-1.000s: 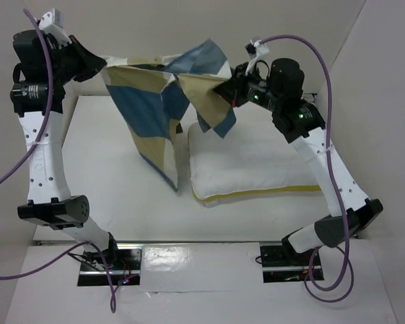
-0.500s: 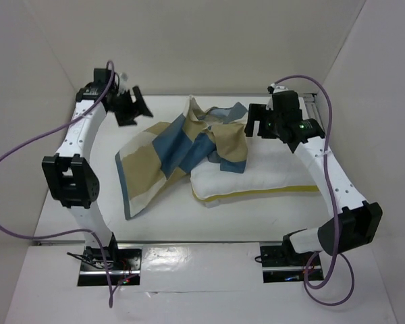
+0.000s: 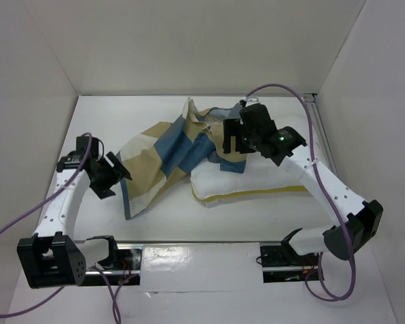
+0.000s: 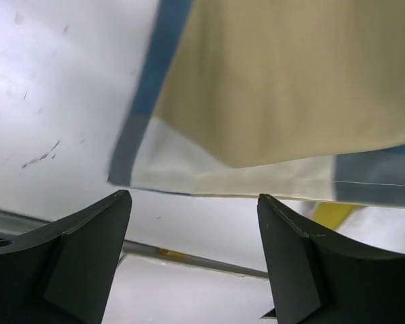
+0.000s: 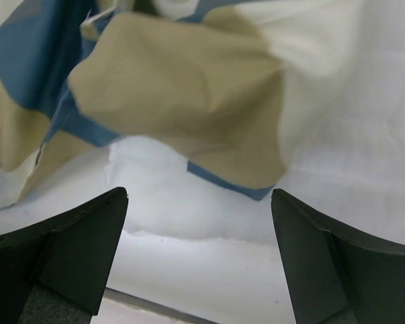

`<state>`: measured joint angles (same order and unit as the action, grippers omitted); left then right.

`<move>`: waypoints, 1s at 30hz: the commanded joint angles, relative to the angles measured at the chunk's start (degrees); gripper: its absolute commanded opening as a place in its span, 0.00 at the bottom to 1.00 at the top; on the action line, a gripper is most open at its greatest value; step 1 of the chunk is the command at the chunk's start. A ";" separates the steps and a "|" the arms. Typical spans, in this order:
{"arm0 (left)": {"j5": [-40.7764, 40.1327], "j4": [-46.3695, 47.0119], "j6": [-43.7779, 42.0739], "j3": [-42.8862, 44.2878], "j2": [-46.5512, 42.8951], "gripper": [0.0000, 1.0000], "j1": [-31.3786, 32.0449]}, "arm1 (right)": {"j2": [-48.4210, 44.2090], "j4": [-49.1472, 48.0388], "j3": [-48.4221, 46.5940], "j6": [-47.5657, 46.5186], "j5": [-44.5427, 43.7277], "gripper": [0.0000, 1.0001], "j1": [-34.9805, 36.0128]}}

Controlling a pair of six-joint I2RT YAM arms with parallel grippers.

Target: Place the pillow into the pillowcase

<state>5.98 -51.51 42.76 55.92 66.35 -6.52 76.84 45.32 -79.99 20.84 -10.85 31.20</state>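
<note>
The blue, tan and cream checked pillowcase (image 3: 169, 152) lies crumpled on the table, and its right part is draped over the left end of the pillow (image 3: 270, 177). That pillow is white with a yellow edge band and lies flat at the right. My left gripper (image 3: 117, 178) is open beside the pillowcase's near left corner, apart from it. In the left wrist view the left gripper (image 4: 194, 202) holds nothing, with the pillowcase (image 4: 283, 88) just beyond it. My right gripper (image 3: 231, 142) hovers open over the draped cloth. In the right wrist view the right gripper (image 5: 199, 196) is empty above the pillowcase (image 5: 182, 88) and pillow (image 5: 364, 155).
White walls close the table in at the back (image 3: 209, 47), left (image 3: 34, 88) and right (image 3: 371, 101). A metal strip (image 3: 189, 241) runs along the near table edge between the arm bases. Purple cables (image 3: 283, 90) loop from both arms.
Both grippers opened and let go of the pillowcase, which fell from mid-air onto the table and the pillow's left end. Both arms then came down, the left one towards the near left.
</note>
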 commanded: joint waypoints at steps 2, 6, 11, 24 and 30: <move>0.16 -3.69 7.25 -8.53 -4.82 0.88 -0.33 | -2.31 1.61 2.02 2.98 -4.62 0.94 3.96; 4.12 -0.02 8.39 -15.22 -2.82 0.88 -0.33 | -2.83 -0.23 3.78 3.51 -2.87 0.94 4.48; 5.80 4.30 8.91 -17.69 1.41 0.88 -0.33 | -2.83 0.29 3.78 2.89 -2.33 0.95 4.48; 3.86 14.15 12.51 -24.10 9.50 0.80 1.42 | -2.22 2.49 3.26 2.89 -3.64 0.98 5.01; 3.07 15.83 13.14 -22.71 10.56 0.00 1.43 | -1.08 3.02 1.59 2.36 -3.65 0.98 5.01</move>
<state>11.99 -40.29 54.59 32.86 75.61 -5.37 76.20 47.20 -75.88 23.29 -13.17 35.66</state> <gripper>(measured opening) 0.098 0.976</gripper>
